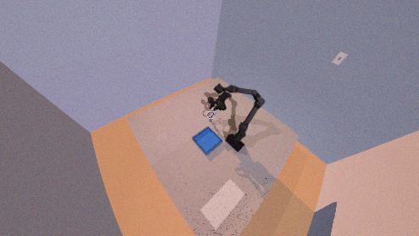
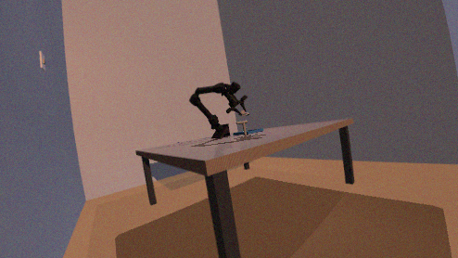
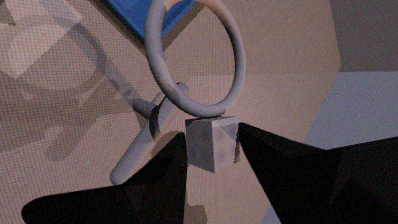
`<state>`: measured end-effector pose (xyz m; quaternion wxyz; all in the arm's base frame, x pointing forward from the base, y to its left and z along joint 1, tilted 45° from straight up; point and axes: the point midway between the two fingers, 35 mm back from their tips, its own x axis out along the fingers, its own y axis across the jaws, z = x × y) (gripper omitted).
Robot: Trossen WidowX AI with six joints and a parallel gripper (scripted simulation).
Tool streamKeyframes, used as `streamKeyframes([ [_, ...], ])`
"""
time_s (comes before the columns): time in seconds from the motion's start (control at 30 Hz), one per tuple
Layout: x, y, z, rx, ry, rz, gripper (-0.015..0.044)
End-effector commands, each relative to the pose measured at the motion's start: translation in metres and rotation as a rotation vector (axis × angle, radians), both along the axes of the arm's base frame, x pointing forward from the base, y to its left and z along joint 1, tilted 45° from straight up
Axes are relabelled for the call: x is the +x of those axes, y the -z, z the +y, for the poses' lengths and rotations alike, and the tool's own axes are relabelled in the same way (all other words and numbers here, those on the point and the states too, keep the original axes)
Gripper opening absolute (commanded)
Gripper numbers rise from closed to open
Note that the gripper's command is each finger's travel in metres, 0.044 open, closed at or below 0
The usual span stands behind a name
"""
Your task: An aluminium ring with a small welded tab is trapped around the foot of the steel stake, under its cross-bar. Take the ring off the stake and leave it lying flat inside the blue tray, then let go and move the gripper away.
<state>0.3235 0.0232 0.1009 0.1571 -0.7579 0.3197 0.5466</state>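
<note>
My gripper (image 3: 210,133) (image 1: 213,109) (image 2: 242,111) is shut on the grey block-shaped tab (image 3: 200,145) of the ring. The ring (image 3: 240,62) (image 2: 246,113) sticks out beyond the fingertips, held in the air and tilted in the wrist view. The steel stake (image 2: 245,129) stands on the table, and its cross-bar (image 3: 136,150) (image 2: 242,122) lies below the ring in the exterior view, with a gap between. The ring is clear of the stake. The blue tray (image 1: 207,140) (image 2: 256,131) (image 3: 137,15) lies on the table, with nothing visible in it.
The arm's base (image 1: 235,143) (image 2: 221,131) stands on the table (image 1: 170,170) (image 2: 185,150), beside the tray. The stake is on the far side of the tray in the top view. Shadows of the arm and ring fall on the table. A pale bright patch (image 1: 222,204) shows at the table's near part.
</note>
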Motion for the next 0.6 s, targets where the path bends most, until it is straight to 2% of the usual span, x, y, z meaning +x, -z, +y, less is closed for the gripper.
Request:
streamKeyframes([
  [0.0, 0.005, 0.001, 0.001, 0.022, -0.053, 0.061, 0.0],
  [0.57, 0.025, 0.007, -0.002, 0.16, -0.301, 0.31, 0.0],
])
